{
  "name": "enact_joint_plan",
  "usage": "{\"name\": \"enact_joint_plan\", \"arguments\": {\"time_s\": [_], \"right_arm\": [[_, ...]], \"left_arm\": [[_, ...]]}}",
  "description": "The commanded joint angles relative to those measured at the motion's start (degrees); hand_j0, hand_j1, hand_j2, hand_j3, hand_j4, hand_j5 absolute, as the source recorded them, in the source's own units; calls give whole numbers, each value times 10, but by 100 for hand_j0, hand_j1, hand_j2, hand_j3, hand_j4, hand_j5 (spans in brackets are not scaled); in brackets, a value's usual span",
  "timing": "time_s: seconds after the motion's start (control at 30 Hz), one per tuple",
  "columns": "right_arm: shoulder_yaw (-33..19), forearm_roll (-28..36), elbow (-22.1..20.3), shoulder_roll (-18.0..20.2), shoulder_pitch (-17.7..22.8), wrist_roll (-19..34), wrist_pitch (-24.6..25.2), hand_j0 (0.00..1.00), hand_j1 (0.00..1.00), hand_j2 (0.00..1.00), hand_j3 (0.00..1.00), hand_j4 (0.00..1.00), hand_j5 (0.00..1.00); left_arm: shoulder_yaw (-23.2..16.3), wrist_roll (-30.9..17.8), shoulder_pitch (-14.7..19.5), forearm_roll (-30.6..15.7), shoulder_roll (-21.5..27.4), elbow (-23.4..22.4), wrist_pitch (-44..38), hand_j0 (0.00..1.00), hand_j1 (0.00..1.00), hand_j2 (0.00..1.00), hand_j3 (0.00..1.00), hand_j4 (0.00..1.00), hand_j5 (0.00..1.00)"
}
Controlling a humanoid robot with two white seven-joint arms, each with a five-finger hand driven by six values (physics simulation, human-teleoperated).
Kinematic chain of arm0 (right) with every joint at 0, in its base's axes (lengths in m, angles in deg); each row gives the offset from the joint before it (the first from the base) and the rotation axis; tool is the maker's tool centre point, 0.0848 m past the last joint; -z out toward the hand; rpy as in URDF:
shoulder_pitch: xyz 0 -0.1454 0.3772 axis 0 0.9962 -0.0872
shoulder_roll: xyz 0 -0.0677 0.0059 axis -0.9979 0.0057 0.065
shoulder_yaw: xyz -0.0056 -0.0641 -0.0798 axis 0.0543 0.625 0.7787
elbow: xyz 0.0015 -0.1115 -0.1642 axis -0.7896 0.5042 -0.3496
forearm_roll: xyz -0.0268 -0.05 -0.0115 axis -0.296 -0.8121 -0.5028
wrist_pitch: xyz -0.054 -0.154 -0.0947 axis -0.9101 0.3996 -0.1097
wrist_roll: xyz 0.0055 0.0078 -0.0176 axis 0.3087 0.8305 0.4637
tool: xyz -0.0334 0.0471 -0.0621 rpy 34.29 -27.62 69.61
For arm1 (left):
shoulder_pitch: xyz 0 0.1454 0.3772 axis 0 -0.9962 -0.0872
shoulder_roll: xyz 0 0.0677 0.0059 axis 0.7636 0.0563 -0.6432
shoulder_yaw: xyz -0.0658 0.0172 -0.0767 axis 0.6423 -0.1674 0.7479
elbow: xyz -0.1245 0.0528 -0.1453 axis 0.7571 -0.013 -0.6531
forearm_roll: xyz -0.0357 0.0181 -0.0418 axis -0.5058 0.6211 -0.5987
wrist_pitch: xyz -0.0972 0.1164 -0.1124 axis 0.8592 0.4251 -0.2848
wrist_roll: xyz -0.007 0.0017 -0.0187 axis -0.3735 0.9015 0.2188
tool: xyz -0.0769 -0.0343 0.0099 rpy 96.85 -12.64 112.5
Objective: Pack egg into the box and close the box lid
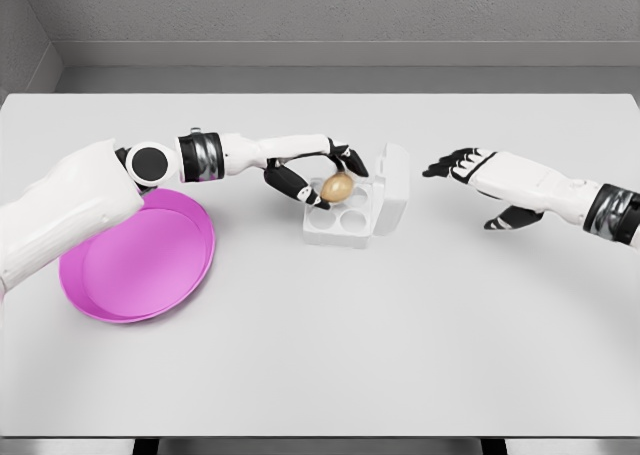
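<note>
Near table edge: the white table [330, 365] is bare along its near side, with wide room in front of every object.
Pink tray: a shallow magenta dish [165, 270] sits near-left, partly under the left forearm; nothing shows inside it, and it looks like the place the egg was drawn from, though that is a judgement.
Egg box: the small white carton [350, 223] stands at the table's middle, right of the tray and apart from it, with four round cups; the near two are vacant.
Lid: the lid [393, 190] stands up on the carton's right side, hinged open and leaning away, which leaves the cups reachable from the left and from above.
Egg: the brown egg [337, 187] is at the far-left cup, low in or just over it; whether it is seated I cannot tell.
Left hand: the left hand [318, 173] reaches in from the left, fingers curled around the egg, thumb on the near side, others arching over the far side.
Right hand: the right hand [470, 167] hovers right of the lid, apart from it, fingers spread and holding nothing, seemingly placed to push the lid shut.
Open room: clear table lies between the lid and the right hand, so a leftward sweep meets nothing first.
Far side: table beyond the carton is bare to its far edge, then the grey wall.
</note>
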Motion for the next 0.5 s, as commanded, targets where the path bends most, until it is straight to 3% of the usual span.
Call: {"name": "enact_joint_plan", "arguments": {"time_s": [0.0,0.13,0.47], "right_arm": [[0,3,-1,1,0,0,1,100,100,100,100,100,100],[0,4,0,1,0,0,1,100,100,100,100,100,100],[0,3,0,0,-1,0,1,100,100,100,100,100,100]], "left_arm": [[1,1,0,-4,0,0,-1,88,88,88,88,88,88],[3,1,-4,-2,12,3,-1,99,99,99,99,99,99],[5,6,-8,1,93,27,-1,100,100,100,100,100,100]]}}
